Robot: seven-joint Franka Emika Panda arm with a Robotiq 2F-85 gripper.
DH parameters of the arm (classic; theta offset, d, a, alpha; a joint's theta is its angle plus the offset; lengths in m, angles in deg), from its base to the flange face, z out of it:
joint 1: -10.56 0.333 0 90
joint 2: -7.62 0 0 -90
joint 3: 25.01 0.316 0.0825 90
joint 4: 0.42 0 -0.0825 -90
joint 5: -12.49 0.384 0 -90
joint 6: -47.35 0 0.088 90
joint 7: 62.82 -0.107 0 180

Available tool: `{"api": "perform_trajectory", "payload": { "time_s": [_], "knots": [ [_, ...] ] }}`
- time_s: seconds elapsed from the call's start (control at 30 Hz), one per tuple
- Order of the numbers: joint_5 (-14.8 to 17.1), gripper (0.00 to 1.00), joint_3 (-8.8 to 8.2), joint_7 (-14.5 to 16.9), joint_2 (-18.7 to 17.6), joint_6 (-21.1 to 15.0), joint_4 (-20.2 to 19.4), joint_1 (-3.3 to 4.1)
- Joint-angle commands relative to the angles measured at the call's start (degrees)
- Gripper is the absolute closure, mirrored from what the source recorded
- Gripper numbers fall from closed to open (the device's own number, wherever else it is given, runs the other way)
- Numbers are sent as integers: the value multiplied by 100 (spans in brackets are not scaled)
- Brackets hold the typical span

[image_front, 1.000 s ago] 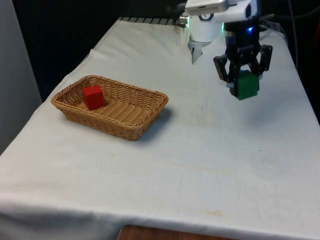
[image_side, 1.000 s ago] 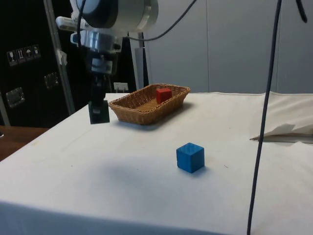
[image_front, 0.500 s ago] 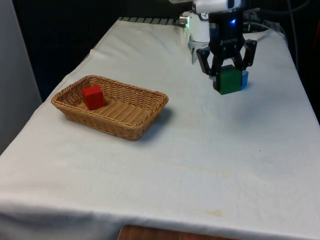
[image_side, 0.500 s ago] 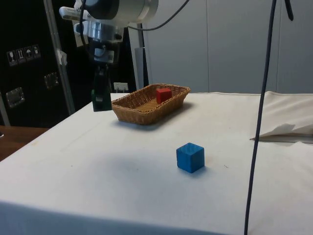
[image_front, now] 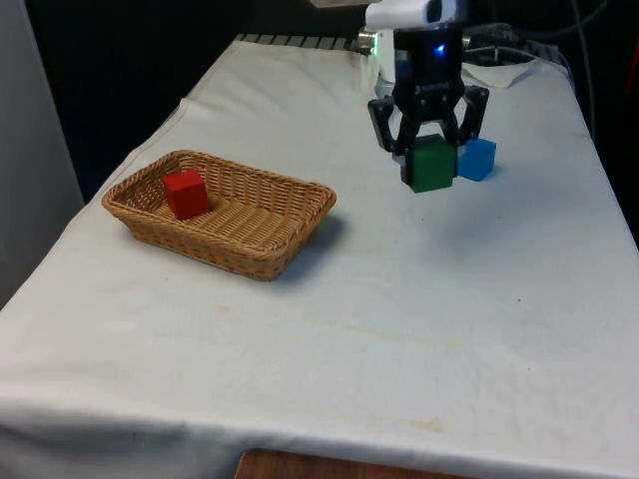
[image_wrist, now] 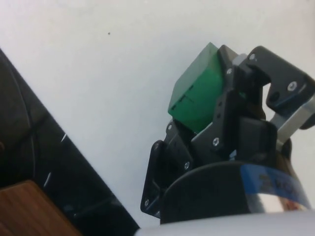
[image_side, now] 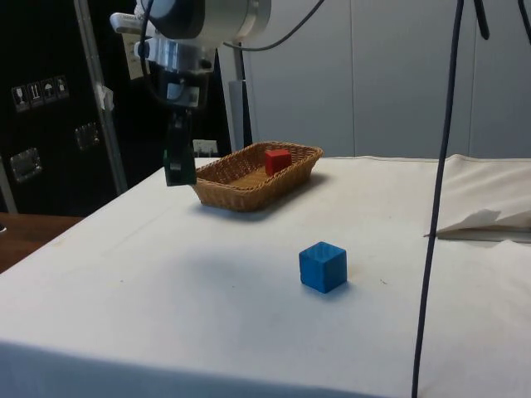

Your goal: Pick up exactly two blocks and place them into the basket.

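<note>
**Operator:** Above the bench (image_front: 479,329), clear of the white cloth, I read the gripper (image_front: 429,160) pointing downward with its fingers (image_wrist: 236,105) closed against two opposite faces of the green block (image_front: 432,166). The opening equals the block's width. The block hangs off the surface, with cloth visible beneath it in the wrist view (image_wrist: 197,96).

**Supervisor:** Confirm the block's position relative to the fingers.

**Operator:** The block sits between the fingertips and projects past them. In the side view the gripper (image_side: 177,162) carries the block (image_side: 177,168) just beside the near end of the basket (image_side: 249,199), higher than its rim and not over it.

**Supervisor:** Report the other task items.

**Operator:** The basket (image_front: 290,254) stands on the bench towards the front view's left, well apart from the gripper. A red block (image_front: 187,194) rests inside it, at the end on the front view's left. A blue block (image_front: 476,159) rests on the cloth; in the front view it appears just beside the green block, on the front view's right. In the side view the blue block (image_side: 322,266) lies well apart from the gripper.
</note>
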Motion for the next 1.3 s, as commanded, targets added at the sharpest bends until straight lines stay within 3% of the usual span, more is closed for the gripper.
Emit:
{"api": "perform_trajectory", "payload": {
  "time_s": [0.0, 0.1, 0.13, 0.5, 0.67, 0.73, 0.97, 1.0, 1.03, 1.27],
  "knots": [
    [-57, 100, -57, -80, -52, -46, -6, 34],
    [0, 100, -17, -34, -40, -40, 0, -11],
    [-52, 100, -74, -138, -92, -86, -6, 23],
    [0, 100, -74, -401, -166, -132, 17, -29],
    [195, 100, -17, -435, -103, -160, 23, -69],
    [183, 100, -46, -453, -149, -120, 40, -46],
    [653, 100, 34, -332, -120, -120, 115, -138],
    [584, 100, -29, -384, -149, -120, 86, -80],
    [710, 100, 40, -315, -126, -120, 126, -149],
    [1083, 100, 29, -120, -172, -52, 195, -252]
  ]
}}
